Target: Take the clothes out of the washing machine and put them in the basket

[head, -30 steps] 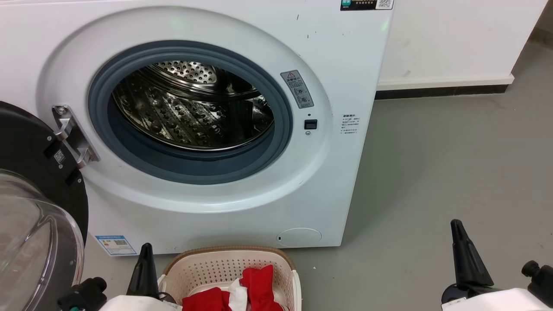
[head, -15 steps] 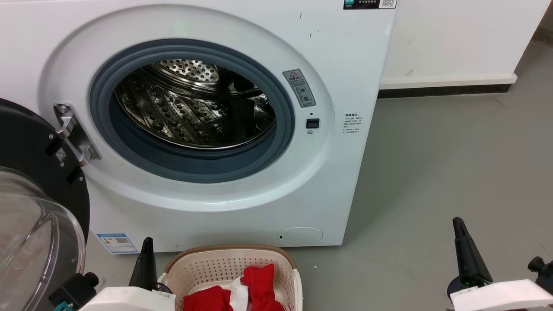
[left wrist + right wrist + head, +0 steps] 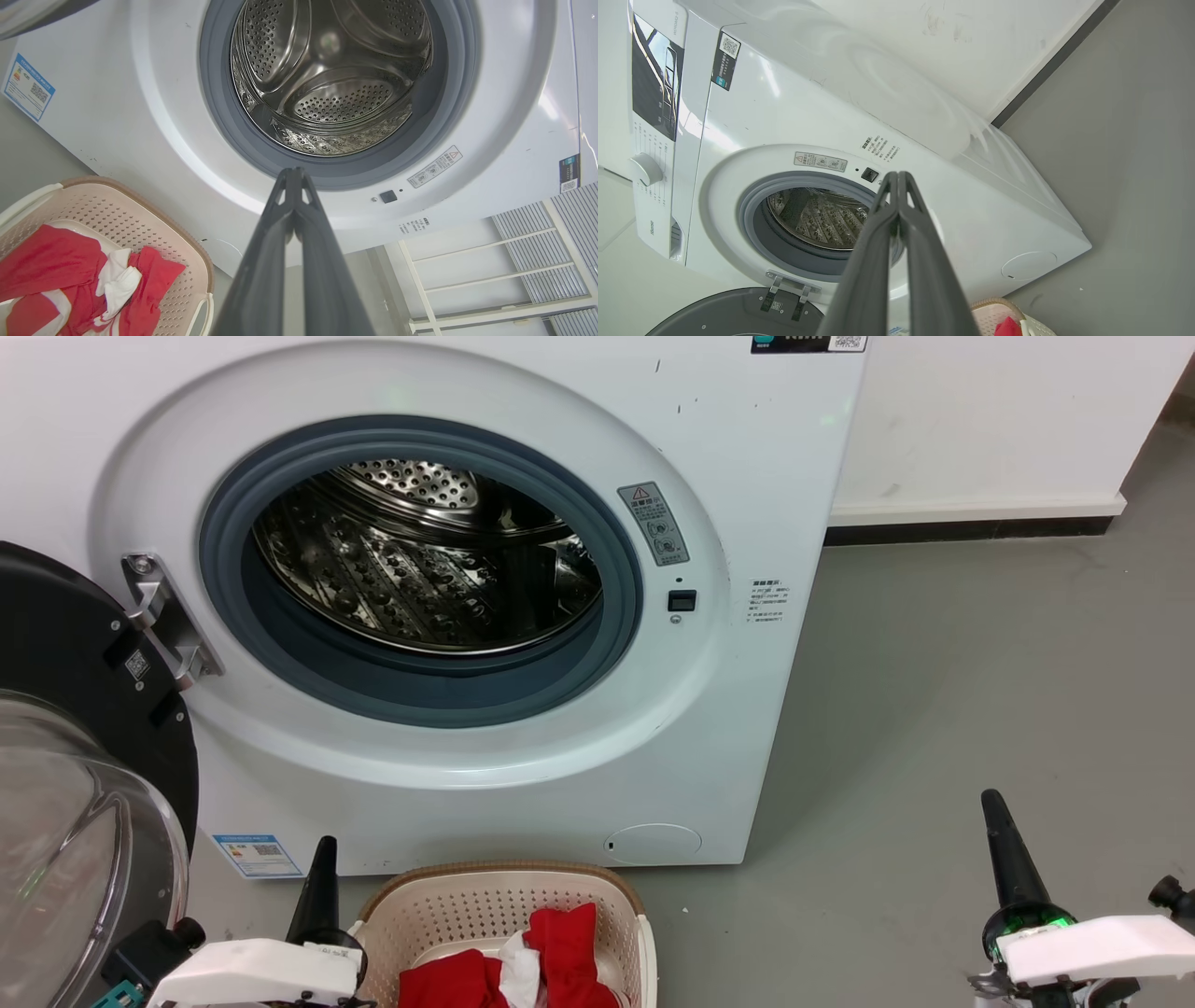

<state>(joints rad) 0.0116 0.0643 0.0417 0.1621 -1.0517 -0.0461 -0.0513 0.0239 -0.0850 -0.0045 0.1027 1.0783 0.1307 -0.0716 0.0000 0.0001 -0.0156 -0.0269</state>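
Note:
The white washing machine (image 3: 766, 476) stands with its door (image 3: 65, 728) swung open to the left; its steel drum (image 3: 420, 569) holds nothing that I can see, also in the left wrist view, drum (image 3: 331, 74). The red and white clothes (image 3: 523, 966) lie in the cream basket (image 3: 485, 905) on the floor below the porthole, clothes (image 3: 70, 284) in basket (image 3: 140, 210). My left gripper (image 3: 324, 849) is shut and empty, just left of the basket; its tips (image 3: 293, 175) meet. My right gripper (image 3: 992, 803) is shut and empty over the floor at the lower right, tips (image 3: 897, 177) together.
Grey floor (image 3: 980, 663) stretches to the right of the machine up to a white wall with a dark skirting (image 3: 971, 532). The open glass door bulges out at the lower left, close to my left arm.
Both grippers have moved slightly farther away from me, more of the white forearms showing. The camera has shifted a little, so the machine sits a touch to the right. The clothes lie unchanged.

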